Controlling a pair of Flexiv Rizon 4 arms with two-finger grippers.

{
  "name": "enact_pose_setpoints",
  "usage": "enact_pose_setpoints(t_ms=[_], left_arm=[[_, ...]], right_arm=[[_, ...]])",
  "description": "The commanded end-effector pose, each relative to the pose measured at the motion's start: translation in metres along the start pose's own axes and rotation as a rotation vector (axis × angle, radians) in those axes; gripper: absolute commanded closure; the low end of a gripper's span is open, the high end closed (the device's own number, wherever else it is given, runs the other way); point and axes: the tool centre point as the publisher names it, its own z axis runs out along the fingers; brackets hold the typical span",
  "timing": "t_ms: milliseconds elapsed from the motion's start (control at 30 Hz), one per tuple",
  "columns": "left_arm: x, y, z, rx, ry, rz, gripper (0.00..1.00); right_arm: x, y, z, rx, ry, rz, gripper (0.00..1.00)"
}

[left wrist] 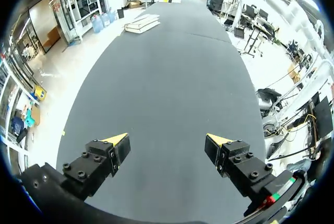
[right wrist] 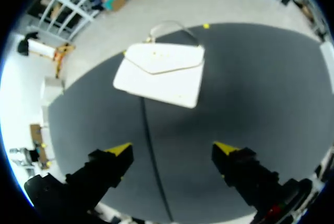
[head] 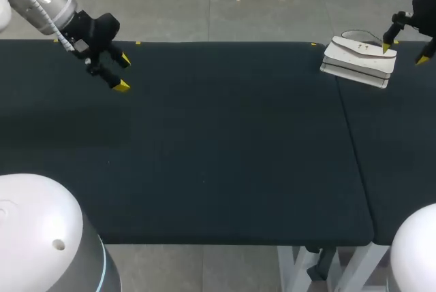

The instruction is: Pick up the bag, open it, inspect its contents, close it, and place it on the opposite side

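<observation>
Left end effector (head: 123, 73) and right end effector (head: 406, 53) (arm cut off) spread; bag (head: 359, 60) lies untouched

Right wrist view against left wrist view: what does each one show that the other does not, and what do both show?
Only the right wrist view shows the open right end effector and, close ahead of it, the flap and thin handle of the white flat handbag. Only the left wrist view shows the open left end effector. Both show the black table cover and the handbag, which lies far ahead in the left one.
</observation>
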Motion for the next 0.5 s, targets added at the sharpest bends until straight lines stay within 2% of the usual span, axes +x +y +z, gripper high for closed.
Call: enact_pose_setpoints(t_ms=[33, 133, 267, 500], left_arm=[[0.002, -0.007, 0.008, 0.028, 0.019, 0.088, 0.0], [0.007, -0.015, 0.019, 0.081, 0.061, 0.212, 0.0], [0.009, -0.019, 0.032, 0.088, 0.103, 0.312, 0.0], [0.007, -0.02, 0.046, 0.086, 0.158, 0.337, 0.0]], right_arm=[[0.0, 0.0, 0.0, 0.0, 0.001, 0.0, 0.0], [-0.006, 0.013, 0.014, -0.032, -0.002, 0.003, 0.0], [-0.021, 0.026, 0.033, -0.011, 0.001, 0.059, 0.0], [-0.039, 0.042, 0.039, -0.025, 0.042, 0.116, 0.0]])
